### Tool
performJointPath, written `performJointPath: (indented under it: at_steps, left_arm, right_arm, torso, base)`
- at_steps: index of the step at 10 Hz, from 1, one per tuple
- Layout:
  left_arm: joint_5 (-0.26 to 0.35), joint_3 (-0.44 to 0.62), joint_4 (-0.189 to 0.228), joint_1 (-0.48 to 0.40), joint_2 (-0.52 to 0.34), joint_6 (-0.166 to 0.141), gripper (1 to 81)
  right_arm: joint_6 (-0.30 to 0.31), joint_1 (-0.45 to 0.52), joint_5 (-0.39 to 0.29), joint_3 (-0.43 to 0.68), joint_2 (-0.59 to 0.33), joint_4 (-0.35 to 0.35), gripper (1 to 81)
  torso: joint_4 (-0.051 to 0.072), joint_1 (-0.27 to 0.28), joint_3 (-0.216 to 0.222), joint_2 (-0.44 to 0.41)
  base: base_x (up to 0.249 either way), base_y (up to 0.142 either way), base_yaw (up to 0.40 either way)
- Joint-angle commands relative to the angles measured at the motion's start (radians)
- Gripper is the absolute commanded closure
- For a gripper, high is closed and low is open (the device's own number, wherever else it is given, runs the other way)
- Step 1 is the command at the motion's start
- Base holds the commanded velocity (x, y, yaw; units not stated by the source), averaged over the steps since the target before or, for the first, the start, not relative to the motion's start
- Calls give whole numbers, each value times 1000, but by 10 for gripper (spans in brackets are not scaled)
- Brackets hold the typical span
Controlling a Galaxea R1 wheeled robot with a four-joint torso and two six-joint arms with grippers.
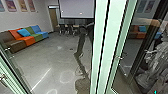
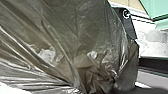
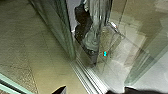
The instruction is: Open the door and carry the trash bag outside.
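left wrist: close beside the trash bag (image 2: 62, 30), which is translucent and bunched into creases
right wrist: aimed down at a metal floor track (image 3: 87, 76) between glass panels
left and right grip: how far open and on what, cannot tell
near right: crumpled plastic (image 1: 156, 65)
middle: upright pale door frame (image 1: 103, 45)
far left: multicoloured sofa (image 1: 27, 37) along the wall

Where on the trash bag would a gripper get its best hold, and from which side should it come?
Probably at the crumpled gather of the trash bag, coming from the side away from its broad film and closing across the creases. Folds run together there, so it should offer a thicker pinch than the smoother film.
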Motion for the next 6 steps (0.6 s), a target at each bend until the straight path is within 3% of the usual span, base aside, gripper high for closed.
performJointPath:
  at_steps: [1,2,3,6]
  left_arm:
    - [65,12,-5,-38,-5,-1,811]
    - [65,12,-5,-38,-4,-1,811]
    - [63,12,-5,-38,-4,-1,811]
    - [62,12,-5,-38,-4,-1,811]
  right_arm:
    - [-29,197,106,-70,-92,-102,10]
    - [-29,200,107,-69,-92,-108,10]
    - [-29,200,107,-69,-91,-111,10]
    - [-29,200,106,-72,-88,-125,10]
  torso:
    - [0,0,0,0]
    - [0,0,23,0]
    - [-27,0,35,0]
    - [-65,0,88,0]
  base:
    - [0,0,0]
    - [0,0,0]
    - [0,0,0]
    - [0,0,0]
